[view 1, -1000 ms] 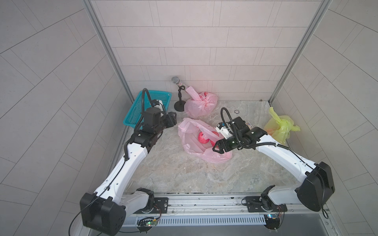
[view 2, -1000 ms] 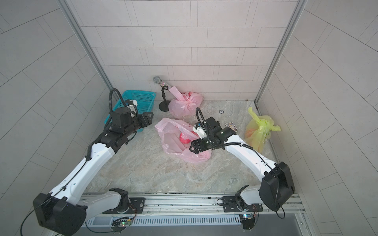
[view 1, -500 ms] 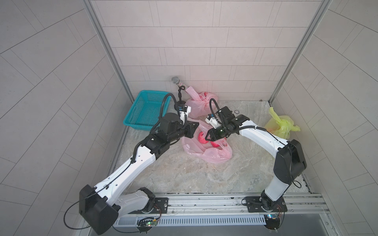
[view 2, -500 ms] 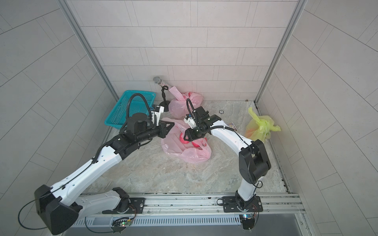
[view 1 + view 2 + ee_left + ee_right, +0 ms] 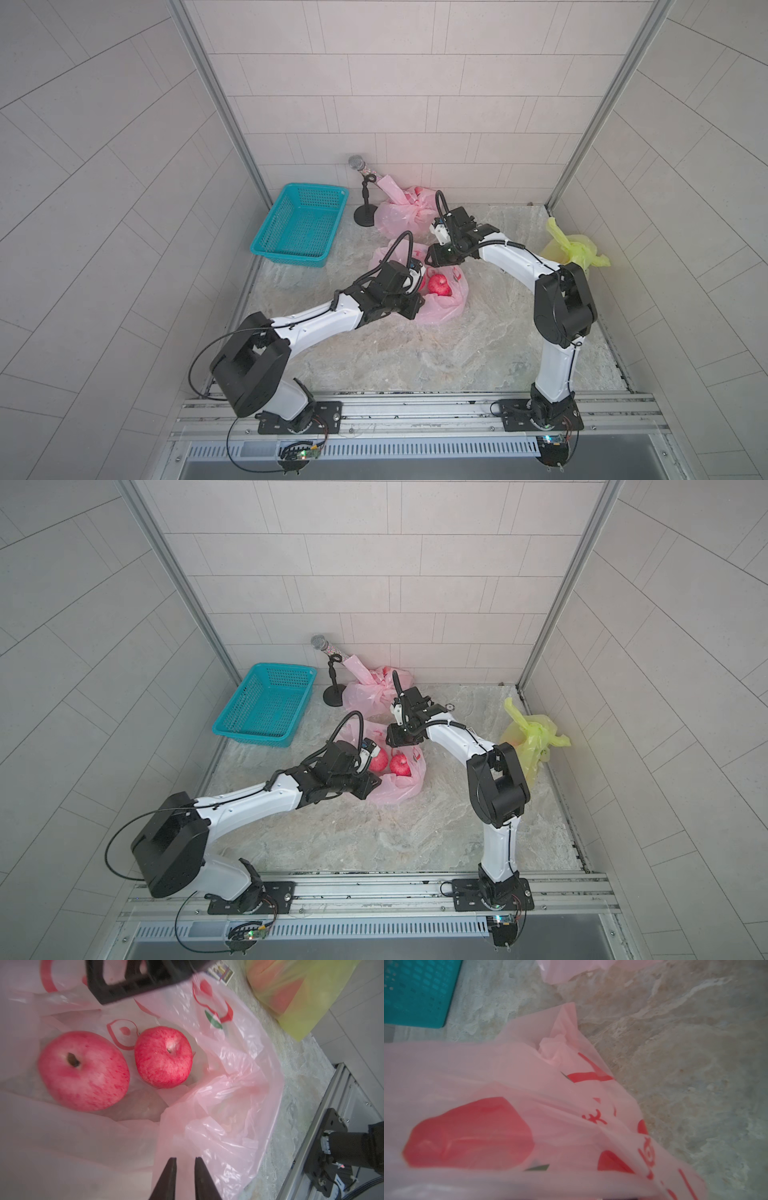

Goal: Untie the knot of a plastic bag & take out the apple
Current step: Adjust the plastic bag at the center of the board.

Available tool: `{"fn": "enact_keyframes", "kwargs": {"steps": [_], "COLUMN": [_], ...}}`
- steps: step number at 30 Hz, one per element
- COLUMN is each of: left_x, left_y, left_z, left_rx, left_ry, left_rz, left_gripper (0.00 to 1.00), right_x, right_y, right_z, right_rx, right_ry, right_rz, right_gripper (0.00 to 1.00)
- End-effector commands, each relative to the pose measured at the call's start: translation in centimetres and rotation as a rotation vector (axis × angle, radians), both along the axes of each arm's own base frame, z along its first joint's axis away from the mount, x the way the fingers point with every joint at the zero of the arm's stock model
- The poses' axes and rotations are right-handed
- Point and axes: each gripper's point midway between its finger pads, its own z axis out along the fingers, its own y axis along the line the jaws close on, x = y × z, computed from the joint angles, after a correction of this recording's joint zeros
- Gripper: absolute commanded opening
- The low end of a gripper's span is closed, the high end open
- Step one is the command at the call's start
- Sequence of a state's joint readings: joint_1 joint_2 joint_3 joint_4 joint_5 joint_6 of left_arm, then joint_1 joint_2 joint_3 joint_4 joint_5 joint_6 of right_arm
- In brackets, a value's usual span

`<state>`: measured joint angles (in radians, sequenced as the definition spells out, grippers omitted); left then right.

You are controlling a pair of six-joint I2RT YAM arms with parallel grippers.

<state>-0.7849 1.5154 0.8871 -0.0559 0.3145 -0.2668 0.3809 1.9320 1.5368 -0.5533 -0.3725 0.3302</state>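
Left jaws press nearly together on the rim of the open pink bag (image 5: 446,309) on the worktop (image 5: 415,357). 2 apples (image 5: 163,1056) lie inside, just beyond them. Right jaws sit at the opposite rim, across the apples; their grip cannot be told.

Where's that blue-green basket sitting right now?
In both top views the teal basket sits at the back left corner of the marble tabletop, beside the left wall, just left of the microphone stand.
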Motion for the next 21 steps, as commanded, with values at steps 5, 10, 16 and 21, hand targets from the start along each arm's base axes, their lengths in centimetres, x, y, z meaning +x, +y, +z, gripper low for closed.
{"fn": "enact_keyframes", "kwargs": {"steps": [5,10,16,21], "left_x": [-2.7,-3.3,-3.5,-2.9], "left_y": [0.6,2.9,4.2,6.0], "left_z": [-5.5,-9.0,-10.6,-10.5], "left_rx": [0.135,0.24,0.29,0.296], "left_ry": [-0.03,0.007,0.025,0.047], "left_rz": [-0.15,-0.118,-0.094,-0.018], "left_gripper": [0.22,0.19,0.17,0.15], "right_x": [3.7,4.1,4.0,3.8], "right_y": [-4.7,-5.6,-5.8,-7.1], "right_z": [-3.1,-5.0,-6.8,-7.7], "right_rx": [-0.035,-0.035,-0.034,-0.017], "right_ry": [0.018,0.056,0.094,0.123], "right_rz": [-0.178,-0.199,-0.196,-0.235], "right_gripper": [0.5,0.51,0.52,0.58]}}
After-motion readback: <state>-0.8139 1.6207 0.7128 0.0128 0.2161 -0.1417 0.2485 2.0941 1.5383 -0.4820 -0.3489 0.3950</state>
